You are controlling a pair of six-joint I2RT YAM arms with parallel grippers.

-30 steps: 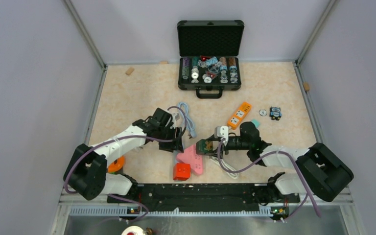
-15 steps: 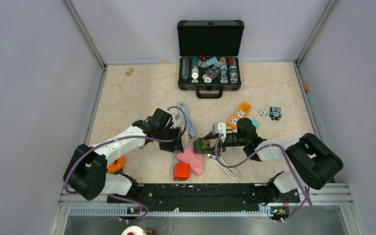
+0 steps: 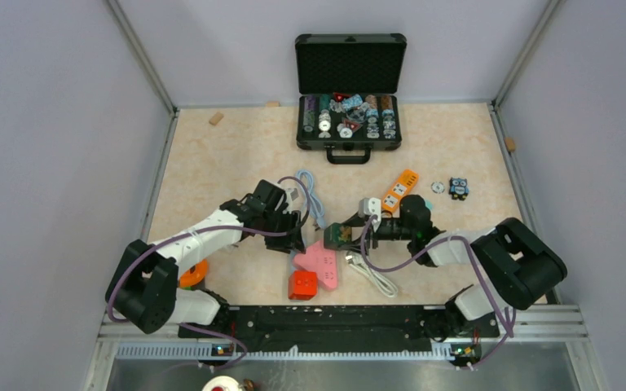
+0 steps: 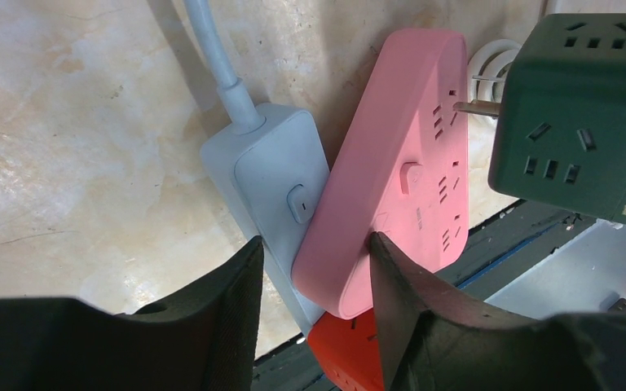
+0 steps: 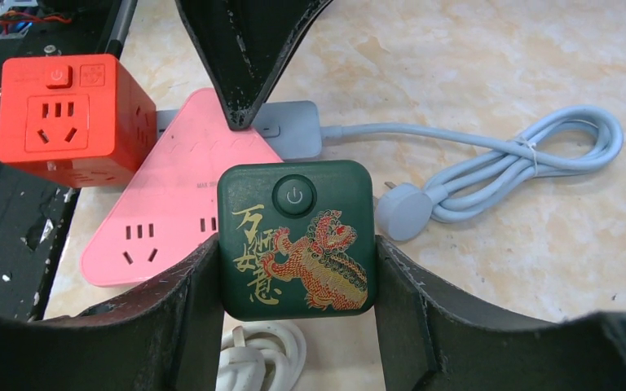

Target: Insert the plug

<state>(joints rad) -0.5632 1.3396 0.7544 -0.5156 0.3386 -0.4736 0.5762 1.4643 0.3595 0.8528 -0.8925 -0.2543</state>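
My right gripper (image 5: 295, 269) is shut on a dark green cube adapter (image 5: 295, 236) with a gold and red lion on top, a finger on each side. The cube's metal plug prongs (image 4: 474, 107) point at the pink triangular power strip (image 4: 399, 163), their tips at a socket on its face. The pink strip (image 3: 319, 262) lies on the table, overlapping a grey power strip (image 4: 269, 171). My left gripper (image 4: 314, 261) straddles the pink strip's corner and the grey strip's end. One finger presses the pink face and the other sits at the grey edge.
A red cube socket (image 3: 302, 285) sits by the pink strip at the near edge. A white coiled cable (image 3: 372, 277) lies under my right gripper, and the grey cable (image 5: 530, 147) loops behind. An orange strip (image 3: 398, 191) and an open black case (image 3: 349, 90) stand farther back.
My right arm has carried the green cube slightly forward, bringing its prongs up to the pink strip. My left jaws have narrowed around the pink and grey strips.
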